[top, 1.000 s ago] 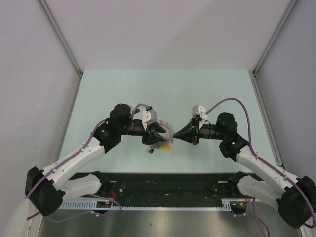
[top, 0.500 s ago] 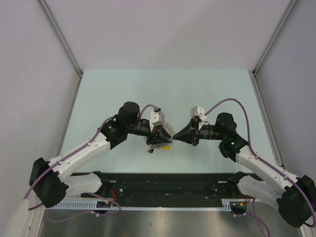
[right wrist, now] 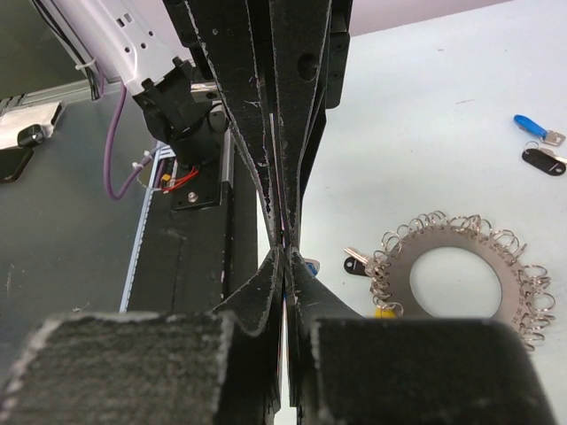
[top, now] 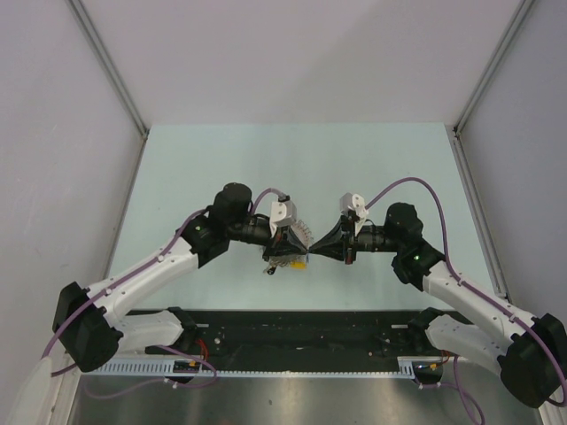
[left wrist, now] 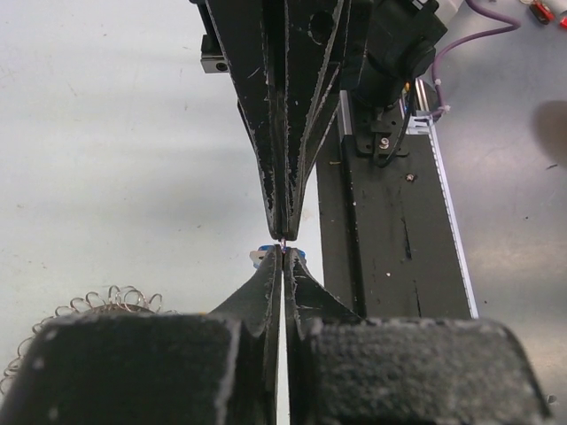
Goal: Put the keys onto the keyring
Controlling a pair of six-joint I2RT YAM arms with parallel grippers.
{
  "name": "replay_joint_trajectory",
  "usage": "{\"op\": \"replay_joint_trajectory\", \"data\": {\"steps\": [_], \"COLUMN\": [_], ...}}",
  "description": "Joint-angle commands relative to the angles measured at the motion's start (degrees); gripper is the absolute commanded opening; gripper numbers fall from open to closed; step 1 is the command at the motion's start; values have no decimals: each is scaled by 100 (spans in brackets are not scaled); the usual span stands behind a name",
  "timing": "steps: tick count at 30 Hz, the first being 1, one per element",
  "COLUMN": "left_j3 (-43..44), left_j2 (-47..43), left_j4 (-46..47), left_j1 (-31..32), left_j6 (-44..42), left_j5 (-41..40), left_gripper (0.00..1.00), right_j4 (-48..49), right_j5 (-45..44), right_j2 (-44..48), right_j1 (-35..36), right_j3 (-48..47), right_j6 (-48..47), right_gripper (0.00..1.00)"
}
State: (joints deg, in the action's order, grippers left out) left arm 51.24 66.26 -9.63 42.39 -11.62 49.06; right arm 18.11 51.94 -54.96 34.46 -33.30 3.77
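Top external view: we are looking down on a pale green surface, where the left arm and the right arm are both reaching inward over its near middle. The left fingers and the right fingers are meeting tip to tip there. Both pairs are pressing fully together. The wrist views are showing only a hairline between each pair, and we cannot tell whether anything thin is being pinched at the tips.

The keyring is lying flat on the surface, close beside the meeting tips and lower than them. From above, the left fingers are hiding most of it. Its fringe of wire loops is also showing beside the left fingers in the left wrist view.

A blue key and a black key are lying side by side on the surface, apart from the ring. A dark key is lying against the ring's fringe. A yellow key head is sitting at the ring's edge, partly hidden by the right fingers. We cannot tell whether either of these two is threaded on a loop.
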Motion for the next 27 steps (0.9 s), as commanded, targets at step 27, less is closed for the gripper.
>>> {"op": "replay_joint_trajectory", "data": {"steps": [27], "left_j3": [-2057], "left_j2": [-1238], "left_j4": [4136], "left_j1": [41], "left_j6": [1988], "left_j5": [-450], "left_gripper": [0], "right_j4": [615], "right_j5": [35], "right_j2": [319], "right_j1": [70], "right_j3": [122], "right_j6": [282], "right_gripper": [28]}}
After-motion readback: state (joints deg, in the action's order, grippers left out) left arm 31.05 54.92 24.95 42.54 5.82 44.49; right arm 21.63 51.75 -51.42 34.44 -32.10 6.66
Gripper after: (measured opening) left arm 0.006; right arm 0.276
